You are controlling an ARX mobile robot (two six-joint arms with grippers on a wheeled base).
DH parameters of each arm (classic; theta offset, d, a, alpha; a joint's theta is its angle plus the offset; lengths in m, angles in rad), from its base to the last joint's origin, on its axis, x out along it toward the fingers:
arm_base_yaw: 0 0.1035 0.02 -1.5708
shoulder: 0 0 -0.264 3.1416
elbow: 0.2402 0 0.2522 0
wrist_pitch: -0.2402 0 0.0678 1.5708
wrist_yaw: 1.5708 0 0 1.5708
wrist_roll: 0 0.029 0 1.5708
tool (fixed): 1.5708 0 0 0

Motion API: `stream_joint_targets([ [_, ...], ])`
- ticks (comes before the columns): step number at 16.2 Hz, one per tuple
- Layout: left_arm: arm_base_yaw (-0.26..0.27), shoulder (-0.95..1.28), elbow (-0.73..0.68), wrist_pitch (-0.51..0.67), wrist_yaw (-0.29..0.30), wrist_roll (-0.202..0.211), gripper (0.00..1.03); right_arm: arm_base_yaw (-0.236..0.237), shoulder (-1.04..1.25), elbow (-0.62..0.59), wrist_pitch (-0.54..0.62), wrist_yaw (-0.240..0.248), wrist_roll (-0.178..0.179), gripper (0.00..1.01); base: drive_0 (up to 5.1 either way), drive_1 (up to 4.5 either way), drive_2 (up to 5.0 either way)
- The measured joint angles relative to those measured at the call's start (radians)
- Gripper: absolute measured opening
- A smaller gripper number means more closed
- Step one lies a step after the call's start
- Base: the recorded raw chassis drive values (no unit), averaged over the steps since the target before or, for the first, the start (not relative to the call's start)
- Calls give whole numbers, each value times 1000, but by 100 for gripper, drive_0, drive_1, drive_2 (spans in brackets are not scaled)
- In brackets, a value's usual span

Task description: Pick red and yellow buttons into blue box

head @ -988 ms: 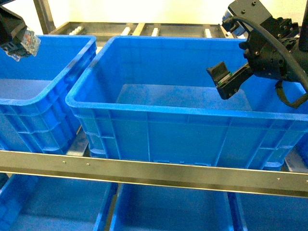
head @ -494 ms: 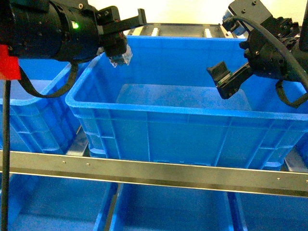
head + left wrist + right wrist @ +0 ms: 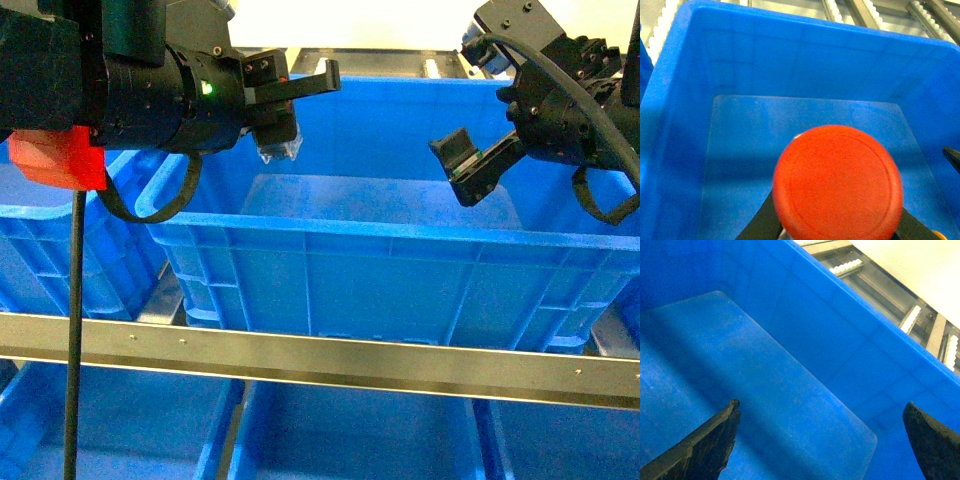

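Note:
My left gripper (image 3: 285, 118) is shut on the red button (image 3: 837, 182). Its round red cap fills the lower middle of the left wrist view, and its clear base (image 3: 279, 142) hangs just inside the blue box's left rim. The blue box (image 3: 330, 235) is large and deep; the part of its floor (image 3: 790, 130) that shows is bare. My right gripper (image 3: 468, 170) hovers open over the box's right side, its fingers (image 3: 715, 440) wide apart with nothing between them (image 3: 821, 412). I see no yellow button for certain; a tiny yellow-orange speck (image 3: 939, 235) at the frame edge is unclear.
A second blue crate (image 3: 50, 215) stands to the left, partly behind my left arm. A metal rail (image 3: 320, 355) runs across the front, with more blue crates (image 3: 350, 440) below it. Roller tracks (image 3: 935, 20) lie behind the box.
My left arm has swung in from the far left to the blue box's left rim, carrying the red button. The right arm has not moved.

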Motion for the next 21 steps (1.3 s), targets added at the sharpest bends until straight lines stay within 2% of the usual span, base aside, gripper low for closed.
stream_joint_targets([
  [2,0,0,2,0,0,2,32,0,0,0,0,0,0,98,0,0,0],
  [8,2,0,5,1,-2,5,100,0,0,0,0,0,0,98,0,0,0],
  [9,2,0,5,2,-2,5,97,0,0,0,0,0,0,98,0,0,0],
  [20,2,0,5,2,-2,5,98,0,0,0,1,0,0,98,0,0,0],
  [21,-4,8,-25,150,-77,45,93,14,0,-41,158,137,71,90,0,0,0],
])
